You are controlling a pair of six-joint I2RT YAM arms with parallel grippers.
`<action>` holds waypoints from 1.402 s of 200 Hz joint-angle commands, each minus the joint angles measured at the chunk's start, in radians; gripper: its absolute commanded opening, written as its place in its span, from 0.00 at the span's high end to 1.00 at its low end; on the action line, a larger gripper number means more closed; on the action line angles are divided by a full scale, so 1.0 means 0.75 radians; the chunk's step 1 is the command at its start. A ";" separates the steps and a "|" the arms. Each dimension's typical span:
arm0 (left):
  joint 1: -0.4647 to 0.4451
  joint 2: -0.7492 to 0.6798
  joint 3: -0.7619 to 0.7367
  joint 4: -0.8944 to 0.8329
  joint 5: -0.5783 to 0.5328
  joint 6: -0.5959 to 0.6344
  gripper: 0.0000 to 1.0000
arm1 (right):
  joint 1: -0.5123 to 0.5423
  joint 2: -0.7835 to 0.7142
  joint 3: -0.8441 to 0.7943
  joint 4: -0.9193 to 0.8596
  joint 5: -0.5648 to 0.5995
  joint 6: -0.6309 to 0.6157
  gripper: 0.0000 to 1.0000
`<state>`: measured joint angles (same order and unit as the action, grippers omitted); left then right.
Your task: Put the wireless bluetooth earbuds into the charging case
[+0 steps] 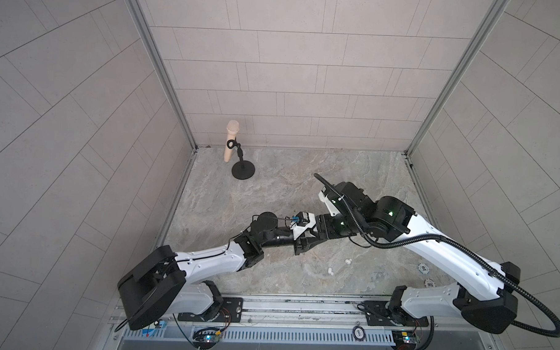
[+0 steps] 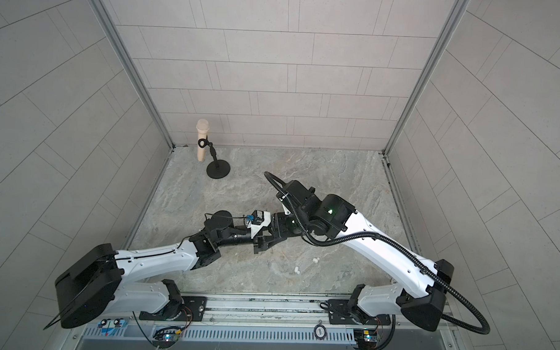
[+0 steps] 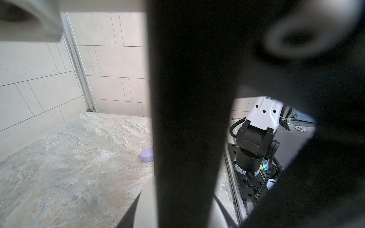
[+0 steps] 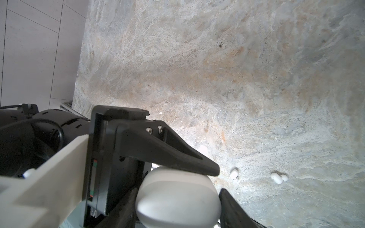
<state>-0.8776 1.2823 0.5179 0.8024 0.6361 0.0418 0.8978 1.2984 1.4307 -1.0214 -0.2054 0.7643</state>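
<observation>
White charging case (image 4: pixel 177 207), lower centre, sits gripped in the right claw (image 4: pixel 179 190) so, we judge, the left claw (image 4: pixel 211 171) also gripping it can lever its lid.

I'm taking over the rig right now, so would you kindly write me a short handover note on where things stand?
Right gripper: closed on the white charging case, one finger on each side.
Left gripper: also closed on that case, its fingers apart around it.
Two white earbuds lie loose on the table, apart from each other.
A lilac case sits on the table, partly hidden.
Done: the white case is gripped.
Left: open it (the lid looks shut), then seat both white earbuds. No other earbuds are in view.
</observation>
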 commanded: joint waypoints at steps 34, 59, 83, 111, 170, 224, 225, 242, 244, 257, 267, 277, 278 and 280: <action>-0.026 -0.011 0.054 -0.140 0.055 0.042 0.51 | 0.034 0.033 0.105 0.029 -0.020 -0.058 0.54; -0.024 -0.018 0.065 -0.157 0.070 0.055 0.50 | 0.034 0.042 0.095 0.027 -0.032 -0.050 0.54; -0.025 -0.018 0.070 -0.168 0.080 0.059 0.50 | 0.034 0.043 0.105 0.025 -0.024 -0.058 0.54; -0.026 -0.018 0.068 -0.166 0.073 0.059 0.54 | 0.034 0.051 0.111 0.026 -0.033 -0.054 0.54; -0.028 -0.046 0.055 -0.128 0.052 0.042 0.61 | 0.036 0.061 0.083 0.068 -0.071 -0.035 0.53; -0.027 -0.044 0.044 -0.071 0.064 0.005 0.72 | 0.034 0.050 0.080 0.069 -0.056 -0.029 0.47; -0.027 -0.043 0.044 -0.070 0.064 0.004 0.72 | 0.034 0.050 0.080 0.069 -0.056 -0.029 0.47; -0.025 -0.041 0.038 -0.052 0.066 -0.008 0.74 | 0.034 0.043 0.077 0.063 -0.041 -0.027 0.47; -0.024 -0.041 0.037 -0.050 0.066 -0.008 0.74 | 0.034 0.042 0.075 0.065 -0.042 -0.027 0.47; -0.025 -0.042 0.035 -0.042 0.067 -0.012 0.76 | 0.032 0.036 0.065 0.073 -0.043 -0.019 0.47; -0.025 -0.044 0.036 -0.039 0.067 -0.015 0.77 | 0.032 0.030 0.057 0.084 -0.047 -0.014 0.46; -0.024 -0.045 0.035 -0.039 0.064 -0.017 0.78 | 0.032 0.028 0.054 0.086 -0.043 -0.011 0.46; -0.024 -0.045 0.036 -0.039 0.064 -0.017 0.78 | 0.032 0.028 0.054 0.086 -0.043 -0.011 0.46; -0.024 -0.045 0.036 -0.039 0.064 -0.018 0.77 | 0.033 0.029 0.054 0.086 -0.043 -0.011 0.47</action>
<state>-0.8776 1.2530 0.5385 0.7326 0.6415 0.0521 0.9005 1.3197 1.4807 -1.0695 -0.1974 0.7719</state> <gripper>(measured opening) 0.443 0.629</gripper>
